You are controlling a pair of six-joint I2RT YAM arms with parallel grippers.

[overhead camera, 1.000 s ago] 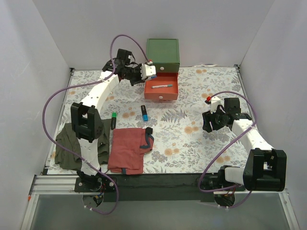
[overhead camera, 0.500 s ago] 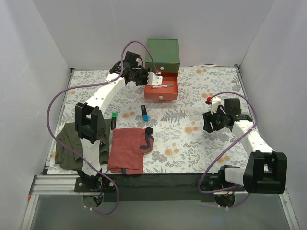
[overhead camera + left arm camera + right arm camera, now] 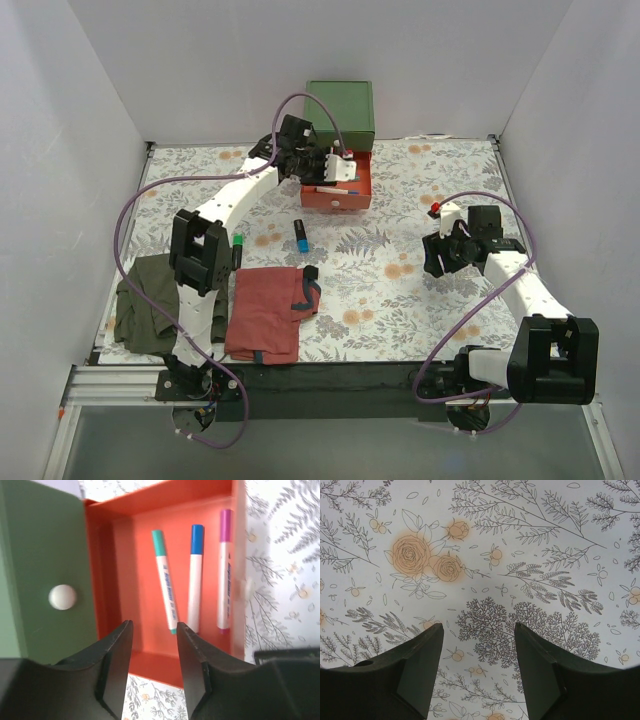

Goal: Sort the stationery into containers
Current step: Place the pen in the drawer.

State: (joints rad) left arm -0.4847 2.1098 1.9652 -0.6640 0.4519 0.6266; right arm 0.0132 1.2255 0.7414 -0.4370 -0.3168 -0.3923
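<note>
Left wrist view: your red-orange drawer holds 3: teal-cap pen, blue-cap pen, purple-cap pen. L gripper over it, jaws apart, empty. On table, 2: green-cap marker, blue marker. R gripper spread, empty.

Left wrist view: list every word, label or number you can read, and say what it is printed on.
On the teal-capped pen: blue print along the barrel, too blurred to read.
On the purple-capped pen: print along the barrel, too blurred to read.
On the blue-capped pen: no print shows.
On the red-orange drawer and the green chest: no text.
</note>
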